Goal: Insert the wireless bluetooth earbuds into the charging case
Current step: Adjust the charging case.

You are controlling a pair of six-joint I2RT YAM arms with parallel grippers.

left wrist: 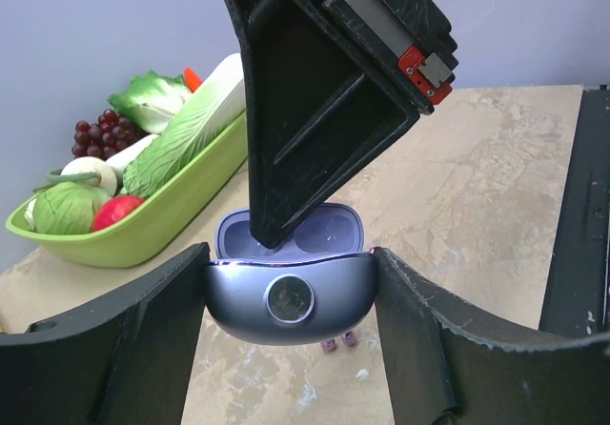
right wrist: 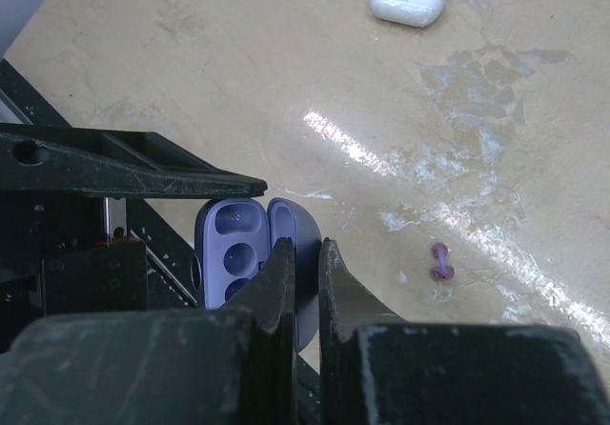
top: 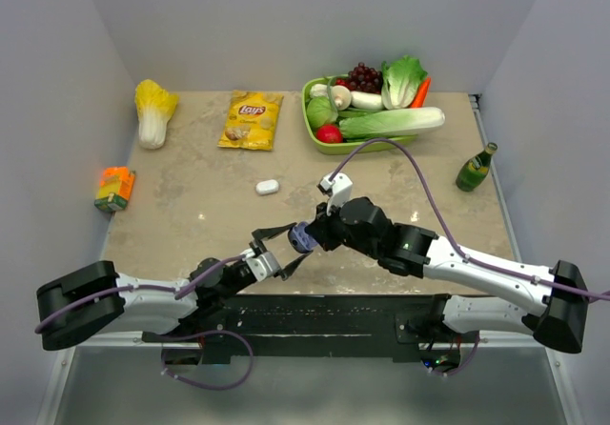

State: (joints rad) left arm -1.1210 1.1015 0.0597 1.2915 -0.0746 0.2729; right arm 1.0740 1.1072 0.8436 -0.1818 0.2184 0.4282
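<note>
The lilac charging case (left wrist: 286, 296) hangs above the table with its lid (right wrist: 303, 234) open. My left gripper (left wrist: 291, 282) is shut on the case body, one finger on each side. From above, my right gripper (right wrist: 305, 253) is shut on the raised lid, one finger inside it and one outside. In the top view both grippers meet at the case (top: 302, 237). A lilac earbud lies on the table just past the case; the left wrist view shows this earbud (left wrist: 340, 340) under the case. The sockets in the case look empty.
A white closed case (top: 267, 187) lies mid-table. At the back stand a green basket (top: 310, 125) of vegetables, a chips bag (top: 252, 120) and a napa cabbage (top: 154, 111). An orange carton (top: 114, 188) sits at the left edge, a green bottle (top: 476, 168) at the right.
</note>
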